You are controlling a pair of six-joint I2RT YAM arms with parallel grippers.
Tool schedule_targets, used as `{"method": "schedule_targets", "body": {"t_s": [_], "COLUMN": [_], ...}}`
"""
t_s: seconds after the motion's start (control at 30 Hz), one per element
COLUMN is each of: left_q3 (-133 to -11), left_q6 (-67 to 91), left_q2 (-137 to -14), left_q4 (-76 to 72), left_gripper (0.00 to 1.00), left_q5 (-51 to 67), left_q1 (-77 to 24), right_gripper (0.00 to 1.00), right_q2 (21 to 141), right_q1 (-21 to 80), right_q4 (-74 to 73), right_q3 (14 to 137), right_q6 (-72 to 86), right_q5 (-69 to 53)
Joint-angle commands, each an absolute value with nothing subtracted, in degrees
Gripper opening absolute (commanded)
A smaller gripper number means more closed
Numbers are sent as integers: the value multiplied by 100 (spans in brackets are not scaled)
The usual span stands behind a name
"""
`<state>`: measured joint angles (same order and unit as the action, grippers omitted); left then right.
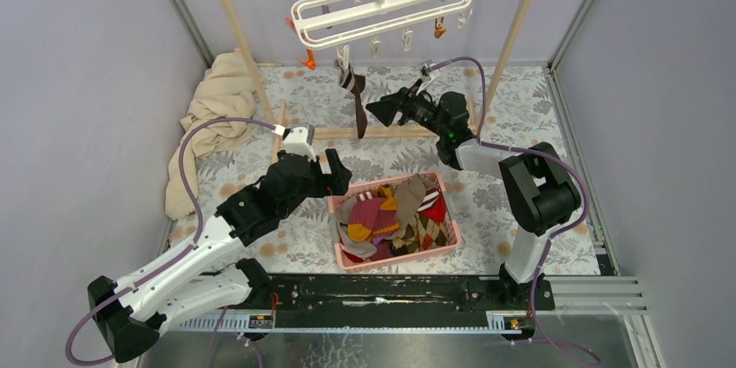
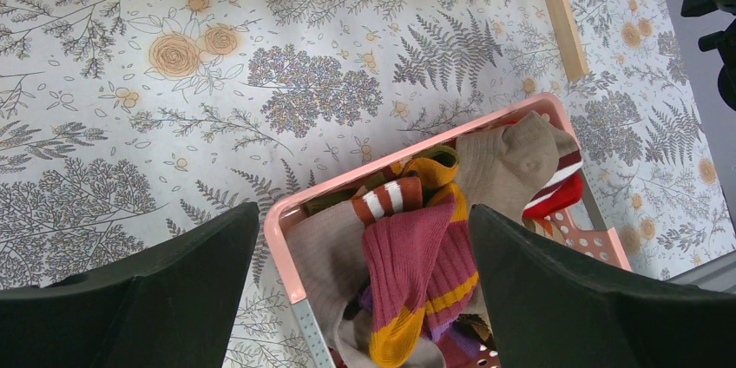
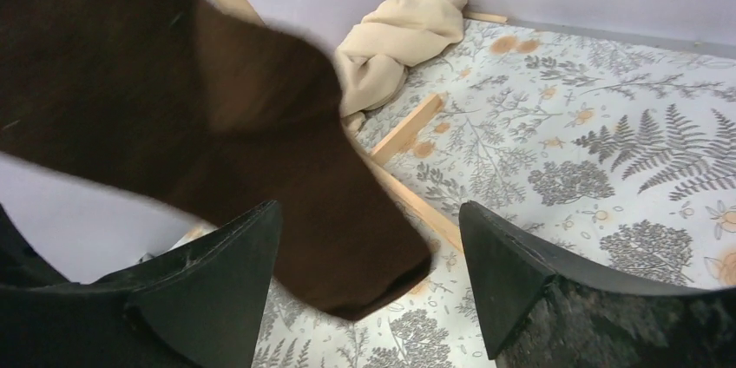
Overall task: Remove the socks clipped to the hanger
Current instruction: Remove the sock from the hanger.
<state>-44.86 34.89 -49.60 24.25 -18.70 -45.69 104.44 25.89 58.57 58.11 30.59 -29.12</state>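
My left gripper (image 2: 363,216) hangs over the pink plastic basket (image 2: 279,212), jaws wide apart. My right gripper (image 3: 369,207) has its jaws apart too, empty, just beside the dark brown fabric sock (image 3: 174,99) clipped to the white plastic hanger (image 1: 382,5).

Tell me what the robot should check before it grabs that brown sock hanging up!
1. Sock clipped to hanger: ok, it hangs down from it.
2. Right gripper open: ok.
3. Sock between its fingers: not yet, going by the top external view.
4. Left gripper open and empty: ok.
5. Basket right under the sock: not ok, it sits nearer the arms.
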Motion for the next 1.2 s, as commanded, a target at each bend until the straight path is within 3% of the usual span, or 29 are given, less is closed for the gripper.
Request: {"method": "schedule_targets", "body": {"t_s": [0.0,0.47,0.97,1.03,1.1,1.17], "left_q3": [-4580,-4688,-4807,-4808,-4825,-4850], "left_q6": [3510,3441,3387,3383,3384,3383], "left_q2": [-4946,-5097,-5187,-5183,-5192,-5211], "left_q4": [2478,2520,2618,2627,2625,2623], "left_gripper": [98,98,98,98,98,98], "left_q5": [-2017,-1991,-1972,-1965,-1945,-1930], "left_q1": [-4535,-4490,-4436,-4438,-4432,-4437], "right_gripper": [83,83,87,90,99,100], "right_q2": [10505,11699,11697,11730,11858,12018], "right_q1": [2623,2881,2988,2988,2988,2980], "right_q4": [5982,6901,6078,5977,5962,6168], "right_q3": [6174,7363,7324,7366,7498,7639], "right_q6": [2670,3479,2517,2478,2538,2759], "right_q5": [-2631,-4739,-3579,-3592,-3793,-4099]}}
